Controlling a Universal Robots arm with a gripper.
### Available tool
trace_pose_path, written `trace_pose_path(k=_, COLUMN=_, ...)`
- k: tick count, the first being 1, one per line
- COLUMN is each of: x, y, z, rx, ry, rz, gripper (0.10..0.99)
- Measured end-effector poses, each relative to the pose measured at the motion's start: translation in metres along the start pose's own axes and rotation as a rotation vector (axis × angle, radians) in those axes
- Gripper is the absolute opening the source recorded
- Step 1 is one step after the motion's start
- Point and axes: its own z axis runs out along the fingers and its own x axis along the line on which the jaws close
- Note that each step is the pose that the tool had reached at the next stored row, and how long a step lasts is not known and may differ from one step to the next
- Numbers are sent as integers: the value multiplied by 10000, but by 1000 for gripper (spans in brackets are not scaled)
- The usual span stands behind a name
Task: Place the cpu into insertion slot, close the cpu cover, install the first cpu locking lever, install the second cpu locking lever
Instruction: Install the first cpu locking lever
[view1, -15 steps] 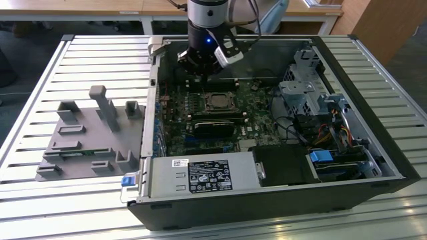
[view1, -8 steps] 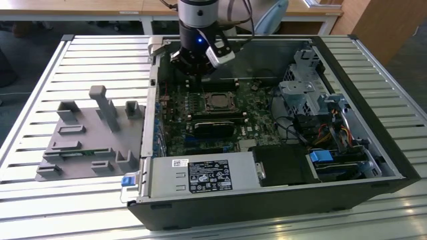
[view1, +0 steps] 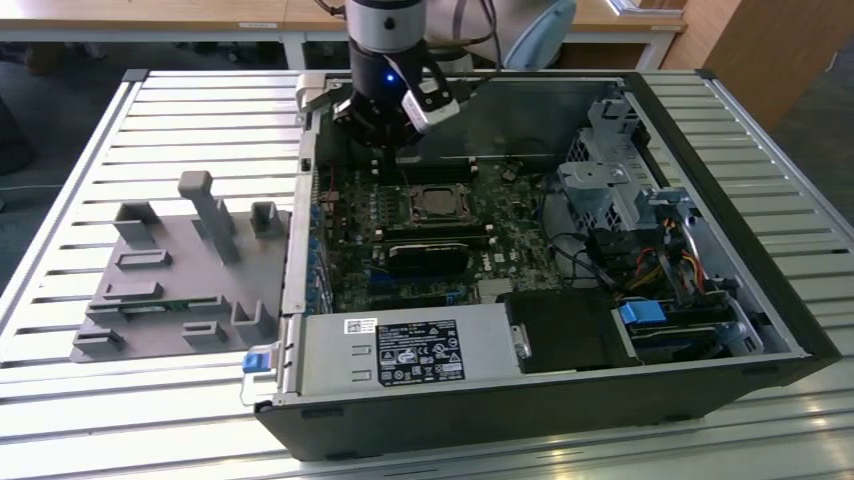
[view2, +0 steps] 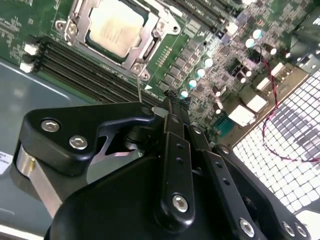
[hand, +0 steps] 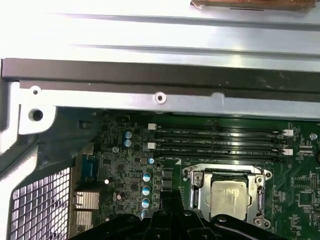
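Hanging near the cpu (view2: 112, 25), the tool (view2: 167, 98) is closed on nothing.

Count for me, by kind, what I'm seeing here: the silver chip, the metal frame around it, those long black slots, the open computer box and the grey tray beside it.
cpu: 1
cpu cover, framing the chip: 1
long black slots: 8
open computer case: 1
grey tray: 1
Total: 12
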Motion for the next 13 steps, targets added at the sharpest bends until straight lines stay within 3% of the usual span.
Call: trace_pose_path(k=13, x=0, y=138, z=32, rx=-14, ry=-5, rz=17, gripper=118)
